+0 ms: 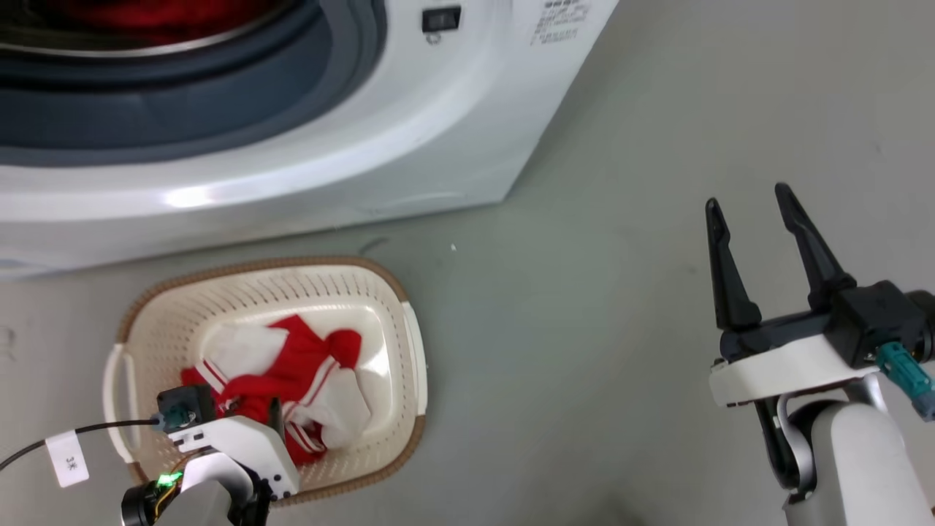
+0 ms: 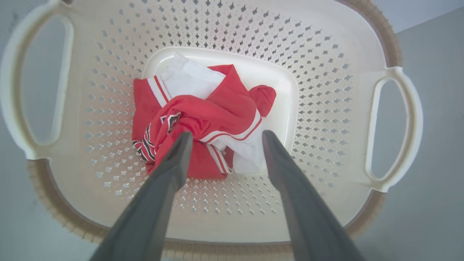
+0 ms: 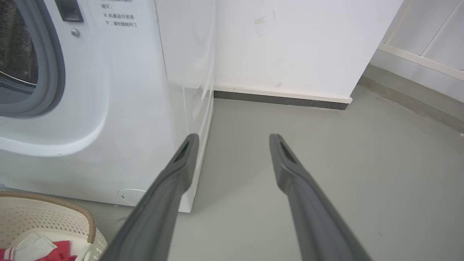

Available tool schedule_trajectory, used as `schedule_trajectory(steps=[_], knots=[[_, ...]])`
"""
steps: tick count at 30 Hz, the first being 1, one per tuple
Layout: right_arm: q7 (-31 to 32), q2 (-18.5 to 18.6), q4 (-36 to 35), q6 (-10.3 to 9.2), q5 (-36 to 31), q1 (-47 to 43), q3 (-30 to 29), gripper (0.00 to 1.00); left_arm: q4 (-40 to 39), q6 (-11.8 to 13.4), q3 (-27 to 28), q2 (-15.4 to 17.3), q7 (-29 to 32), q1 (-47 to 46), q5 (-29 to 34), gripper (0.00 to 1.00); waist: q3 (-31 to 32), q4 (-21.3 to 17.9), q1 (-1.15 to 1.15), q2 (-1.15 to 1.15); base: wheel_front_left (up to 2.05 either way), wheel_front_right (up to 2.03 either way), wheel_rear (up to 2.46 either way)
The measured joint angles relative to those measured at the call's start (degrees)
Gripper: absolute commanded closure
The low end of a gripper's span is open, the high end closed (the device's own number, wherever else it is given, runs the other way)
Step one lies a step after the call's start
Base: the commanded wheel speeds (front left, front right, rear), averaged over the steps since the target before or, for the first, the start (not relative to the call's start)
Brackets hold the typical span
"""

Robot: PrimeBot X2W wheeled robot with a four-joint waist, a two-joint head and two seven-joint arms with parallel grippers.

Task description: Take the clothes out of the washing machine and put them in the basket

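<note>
The white washing machine (image 1: 409, 139) stands open at the upper left, and red clothes (image 1: 161, 13) lie inside its drum. Below it on the floor sits the cream basket (image 1: 398, 307) with a crumpled red and white garment (image 1: 299, 372) on its bottom. My left gripper (image 2: 225, 135) hangs open well above that garment (image 2: 221, 108), over the basket (image 2: 319, 90), with nothing between its fingers. My right gripper (image 1: 752, 212) stands open and empty over bare floor to the right of the machine; in its own view the right gripper (image 3: 233, 137) points past the machine's corner (image 3: 192, 108).
Grey floor (image 1: 584, 351) stretches to the right of the basket and the machine. A white wall with a dark skirting board (image 3: 279, 98) runs behind. The basket's corner (image 3: 54, 210) sits at the lower left of the right wrist view.
</note>
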State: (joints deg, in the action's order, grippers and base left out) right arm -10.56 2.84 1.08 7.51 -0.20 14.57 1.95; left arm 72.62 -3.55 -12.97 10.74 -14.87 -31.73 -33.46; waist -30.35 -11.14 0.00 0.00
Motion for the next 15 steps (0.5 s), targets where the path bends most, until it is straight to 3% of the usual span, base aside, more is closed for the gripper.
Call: schedule_trajectory(steps=[15], knots=[[2.15, 0.0, -0.55, 0.0, -0.38, -5.03, -0.6, 0.0, -26.8, 2.59, 8.1, -0.13, -0.2, 9.97, 8.45, 0.0, 12.74, 3.14, -0.01, 0.0, 0.0, 0.0, 0.0]])
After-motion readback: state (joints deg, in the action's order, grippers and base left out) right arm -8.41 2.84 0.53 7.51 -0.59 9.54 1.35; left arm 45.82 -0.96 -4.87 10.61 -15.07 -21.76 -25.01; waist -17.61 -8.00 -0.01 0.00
